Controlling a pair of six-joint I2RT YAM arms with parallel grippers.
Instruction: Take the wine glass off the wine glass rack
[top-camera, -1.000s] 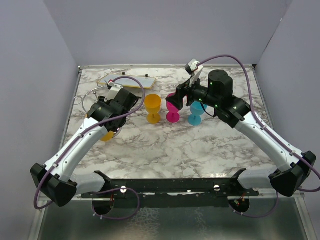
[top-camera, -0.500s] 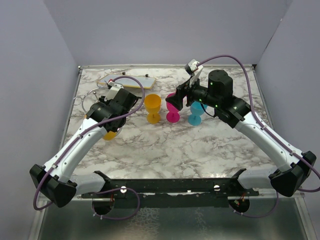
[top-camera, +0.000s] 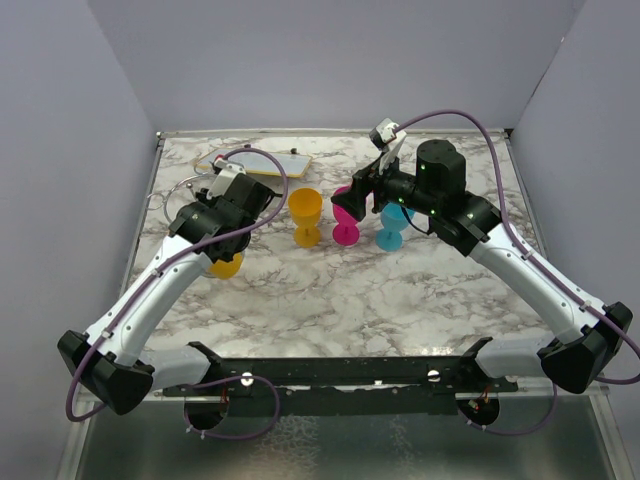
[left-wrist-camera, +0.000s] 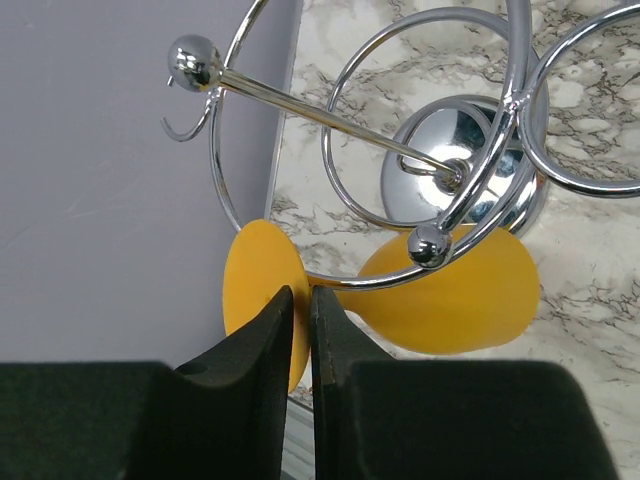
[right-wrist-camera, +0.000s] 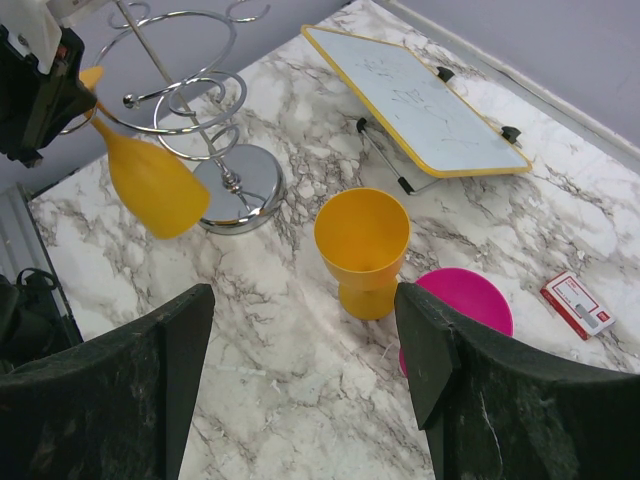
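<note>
The chrome wine glass rack (top-camera: 178, 196) stands at the table's far left; its domed base (left-wrist-camera: 462, 152) and wire arms show in the left wrist view, and it also shows in the right wrist view (right-wrist-camera: 238, 185). A yellow wine glass (left-wrist-camera: 455, 300) hangs tilted from a wire ring, bowl low by the base; it also shows from above (top-camera: 226, 266) and in the right wrist view (right-wrist-camera: 150, 185). My left gripper (left-wrist-camera: 302, 292) is shut on the glass's round foot. My right gripper (right-wrist-camera: 303, 300) is open and empty, hovering above the table's middle (top-camera: 350, 205).
A yellow goblet (top-camera: 305, 215), a pink one (top-camera: 345, 228) and a blue one (top-camera: 392, 226) stand in a row mid-table. A yellow-framed whiteboard (top-camera: 255, 160) lies at the back. A small red and white box (right-wrist-camera: 580, 305) lies near the pink goblet. The left wall is close to the rack.
My left wrist has risen a little, and the yellow glass has moved slightly to the right with it. The right arm has not moved.
</note>
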